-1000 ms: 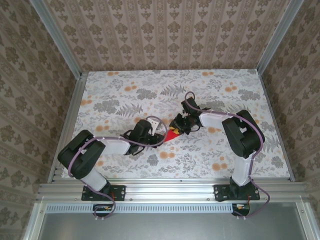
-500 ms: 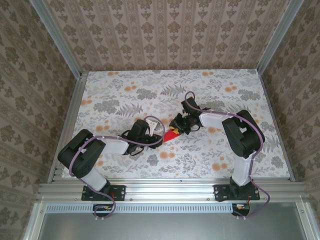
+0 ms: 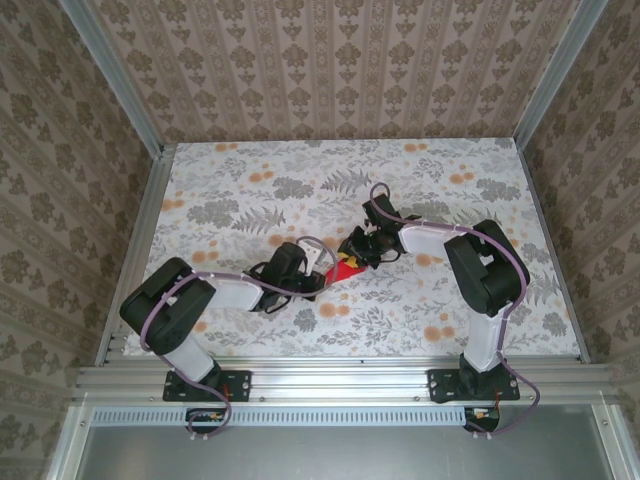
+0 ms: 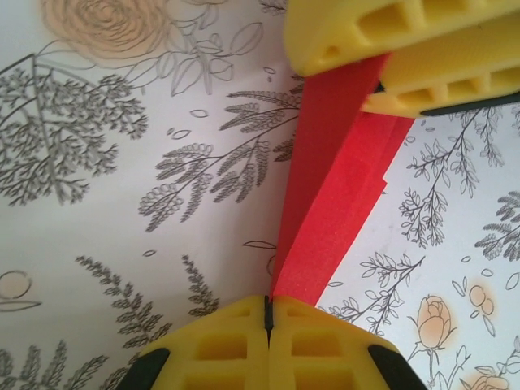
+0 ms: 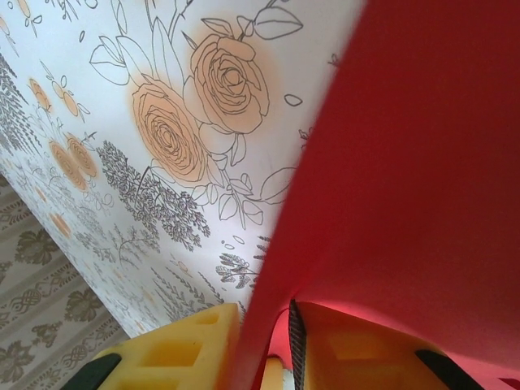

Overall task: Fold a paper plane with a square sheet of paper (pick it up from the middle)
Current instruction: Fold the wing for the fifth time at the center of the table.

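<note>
Left gripper (image 4: 268, 313) sits nearest the arm bases, its two yellow fingers (image 4: 219, 345) pressed flat together so that only a thin dark seam runs between them. They pinch the narrow pointed end of the paper plane (image 4: 333, 203), which comes out of that seam at the fingertips. From above, this gripper (image 3: 320, 278) lies low over the table, just left of the red paper (image 3: 345, 268).

Beyond the pinch, the paper plane widens as a bright red wedge of creased layers, with one stepped edge showing along its right side. It slants up off the floral tabletop (image 4: 122, 162) rather than lying flat on it.

At the far, wider end, the right gripper (image 4: 357, 77) is part open around the same paper, one yellow finger above the layers and one below, with only a narrow gap between them for the sheet. Its own wrist camera shows the red paper (image 5: 422, 162) rising out from between its fingers (image 5: 171, 353). In the overhead view the right gripper (image 3: 357, 256) meets the paper from the right, near the middle of the table, close to the left gripper.
</note>
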`<state>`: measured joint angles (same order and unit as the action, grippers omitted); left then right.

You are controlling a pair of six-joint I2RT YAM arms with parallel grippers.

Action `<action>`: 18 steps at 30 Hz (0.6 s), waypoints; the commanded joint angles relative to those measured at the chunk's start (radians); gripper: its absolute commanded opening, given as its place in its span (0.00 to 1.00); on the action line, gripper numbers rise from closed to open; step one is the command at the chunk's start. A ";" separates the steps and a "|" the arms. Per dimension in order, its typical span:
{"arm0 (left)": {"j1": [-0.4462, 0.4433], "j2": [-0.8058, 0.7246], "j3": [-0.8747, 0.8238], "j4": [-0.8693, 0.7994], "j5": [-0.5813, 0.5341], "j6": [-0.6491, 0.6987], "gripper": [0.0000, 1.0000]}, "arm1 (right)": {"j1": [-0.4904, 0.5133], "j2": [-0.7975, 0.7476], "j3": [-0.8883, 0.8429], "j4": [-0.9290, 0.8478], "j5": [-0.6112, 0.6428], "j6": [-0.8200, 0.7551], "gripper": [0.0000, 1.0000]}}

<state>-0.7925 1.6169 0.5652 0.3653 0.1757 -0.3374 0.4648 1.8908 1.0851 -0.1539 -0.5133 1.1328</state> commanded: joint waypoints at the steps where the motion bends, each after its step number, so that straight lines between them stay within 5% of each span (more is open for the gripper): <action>1: -0.032 0.009 0.036 -0.070 -0.120 0.055 0.01 | -0.003 -0.026 -0.007 0.010 -0.029 0.023 0.26; 9: -0.056 -0.001 0.051 -0.114 -0.217 0.065 0.00 | 0.006 -0.074 -0.037 -0.027 0.016 0.016 0.25; 18: -0.060 -0.024 0.050 -0.118 -0.230 0.057 0.01 | 0.009 -0.056 -0.049 -0.017 0.025 0.009 0.09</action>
<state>-0.8501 1.6165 0.5976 0.2970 -0.0257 -0.2970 0.4698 1.8435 1.0492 -0.1581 -0.5045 1.1332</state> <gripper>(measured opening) 0.056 0.101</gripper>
